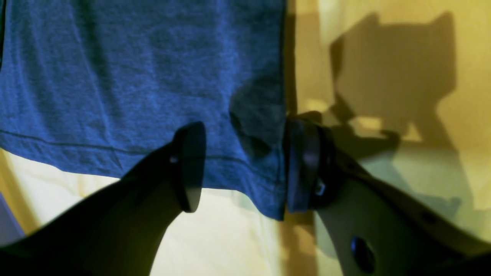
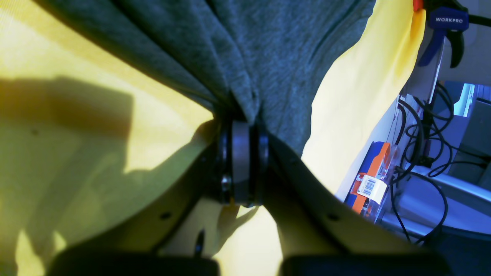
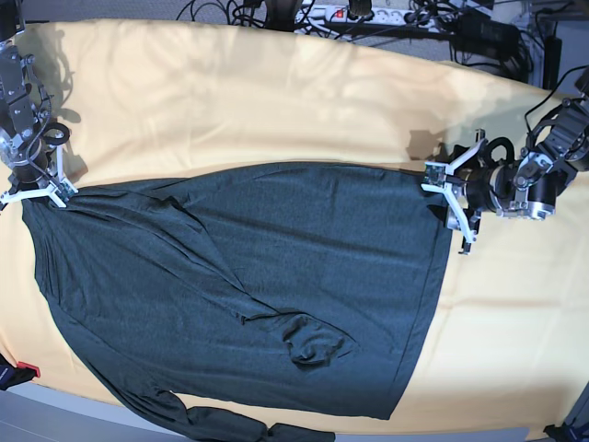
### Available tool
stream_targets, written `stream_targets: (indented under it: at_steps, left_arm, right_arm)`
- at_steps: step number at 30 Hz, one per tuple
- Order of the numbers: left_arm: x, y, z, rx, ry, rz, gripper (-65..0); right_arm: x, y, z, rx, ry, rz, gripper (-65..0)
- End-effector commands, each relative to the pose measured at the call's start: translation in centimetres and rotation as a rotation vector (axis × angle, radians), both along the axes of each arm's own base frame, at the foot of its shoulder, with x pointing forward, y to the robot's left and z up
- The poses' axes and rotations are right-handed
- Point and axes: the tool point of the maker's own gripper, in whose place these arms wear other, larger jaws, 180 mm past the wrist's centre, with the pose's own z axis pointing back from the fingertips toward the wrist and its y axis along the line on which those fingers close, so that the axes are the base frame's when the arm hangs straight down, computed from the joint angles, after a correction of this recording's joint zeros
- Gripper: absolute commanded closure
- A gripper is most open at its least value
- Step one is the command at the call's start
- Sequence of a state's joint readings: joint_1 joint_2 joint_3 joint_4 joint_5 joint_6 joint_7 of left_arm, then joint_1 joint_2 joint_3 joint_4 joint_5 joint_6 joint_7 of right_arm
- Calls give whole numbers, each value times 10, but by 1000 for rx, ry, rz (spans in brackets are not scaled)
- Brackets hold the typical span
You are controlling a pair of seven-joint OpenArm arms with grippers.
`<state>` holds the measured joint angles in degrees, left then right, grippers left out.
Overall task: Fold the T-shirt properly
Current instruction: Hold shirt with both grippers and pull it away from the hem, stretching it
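The dark heathered T-shirt (image 3: 248, 285) lies spread on the yellow-covered table, one long sleeve (image 3: 230, 425) trailing along the front edge. In the base view my right gripper (image 3: 43, 191) is at the shirt's far left corner. The right wrist view shows that gripper (image 2: 245, 130) shut on a bunched fold of the T-shirt (image 2: 268, 57). My left gripper (image 3: 451, 198) is at the shirt's upper right hem corner. It stands open in the left wrist view (image 1: 245, 165), and the hem corner (image 1: 264, 184) lies loose between the fingers, close to the right pad (image 1: 303, 165).
The yellow cloth (image 3: 276, 101) covers the table. A power strip and cables (image 3: 359, 11) run along the back edge. A blue clamp (image 2: 445, 23), an orange-blue tool (image 2: 370, 176) and cables hang beyond the table edge beside my right gripper. A small red item (image 3: 28, 370) sits at the front left.
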<state>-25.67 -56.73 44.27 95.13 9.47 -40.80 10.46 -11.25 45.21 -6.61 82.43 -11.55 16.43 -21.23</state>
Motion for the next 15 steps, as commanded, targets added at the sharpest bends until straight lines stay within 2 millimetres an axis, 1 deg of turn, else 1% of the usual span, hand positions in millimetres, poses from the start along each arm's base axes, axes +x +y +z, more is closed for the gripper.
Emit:
stream_targets:
  at_steps: [1,7,12,15]
  left_arm:
    - [11,4,11,2,-41,8,-329]
    - [15,5,17,-15,-14,85,-329]
    - [13,5,18,-9,5,117,-329]
    - [13,6,18,-3,3,118,-305]
  right_arm:
    - [5,-12,12,-38,-18,-12,0]
    - [5,-12,12,-38,-18,-12,0]
    - [5,-12,12,-38,-18,-12,0]
    - [5,-12,12,-38,-18,-12,0]
